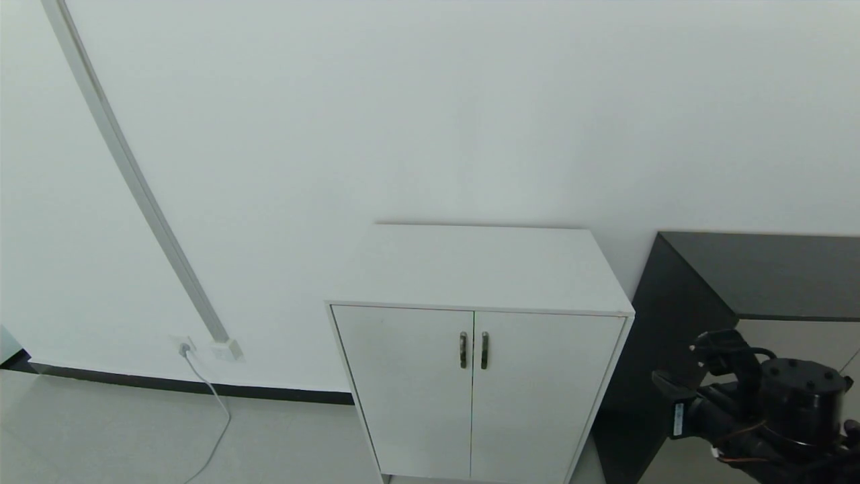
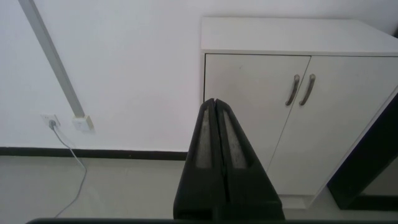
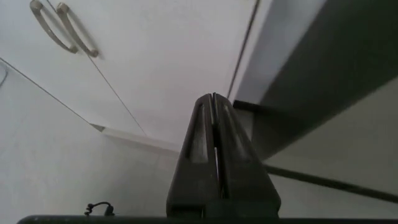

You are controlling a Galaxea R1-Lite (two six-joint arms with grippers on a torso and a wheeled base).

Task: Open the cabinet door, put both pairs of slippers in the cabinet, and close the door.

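A white two-door cabinet (image 1: 478, 376) stands against the wall with both doors closed and two dark handles (image 1: 473, 350) meeting at the centre. In the left wrist view my left gripper (image 2: 215, 104) is shut with nothing in it, held some way in front of the left door (image 2: 255, 106); the handles (image 2: 300, 90) sit off to one side. In the right wrist view my right gripper (image 3: 213, 99) is also shut and empty, close to the lower part of the right door (image 3: 168, 56). The right arm (image 1: 759, 396) sits low beside the cabinet's right side.
A dark cabinet (image 1: 752, 282) stands right of the white one, almost touching it. A wall socket with a grey cable (image 1: 208, 396) trails over the floor to the left. A white conduit (image 1: 127, 168) runs diagonally down the wall. Open floor (image 1: 101, 430) lies at the left.
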